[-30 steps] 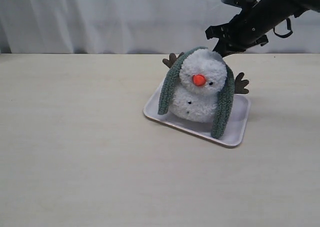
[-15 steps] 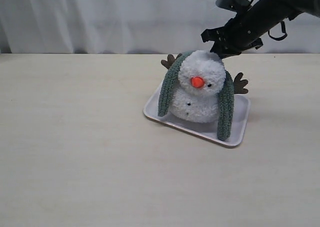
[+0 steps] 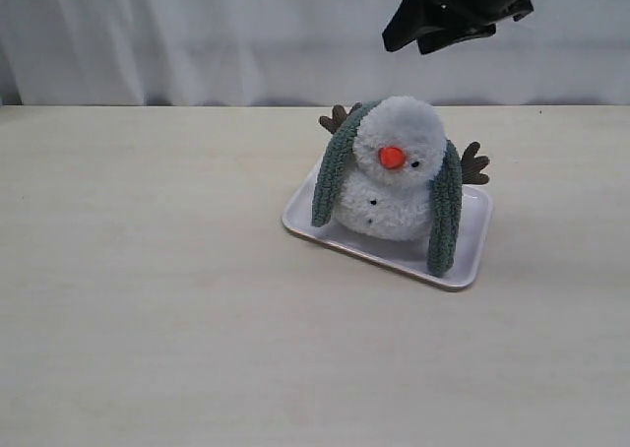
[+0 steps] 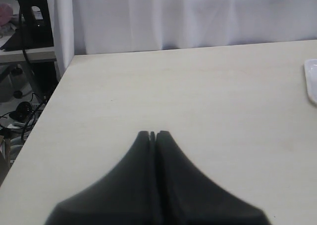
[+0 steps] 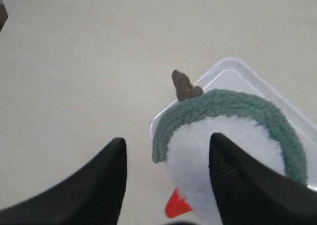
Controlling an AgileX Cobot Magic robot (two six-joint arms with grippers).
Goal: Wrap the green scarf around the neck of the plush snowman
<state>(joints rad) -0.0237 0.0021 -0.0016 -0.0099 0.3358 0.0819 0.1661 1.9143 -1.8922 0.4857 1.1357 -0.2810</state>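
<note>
The plush snowman (image 3: 394, 176) sits upright on a white tray (image 3: 463, 265), its orange nose (image 3: 392, 157) facing the camera. The green scarf (image 3: 443, 216) runs behind its head, and both ends hang down in front, one on each side (image 3: 332, 176). In the right wrist view the scarf (image 5: 233, 103) curves over the white fluff (image 5: 218, 145). My right gripper (image 5: 168, 143) hangs open well above the snowman (image 3: 423, 19), holding nothing. My left gripper (image 4: 153, 134) is shut and empty over bare table, out of the exterior view. The neck is hidden by fluff and scarf.
A pale wooden table (image 3: 148, 270) carries the tray right of centre. A white curtain (image 3: 197, 33) hangs behind it. The left wrist view shows the table's far corner edge (image 4: 67, 69) with cables and equipment (image 4: 22, 108) beyond, and the tray's rim (image 4: 311, 81).
My right gripper has risen from behind the snowman's head to well above it. The snowman has straightened up and the scarf ends have settled slightly.
</note>
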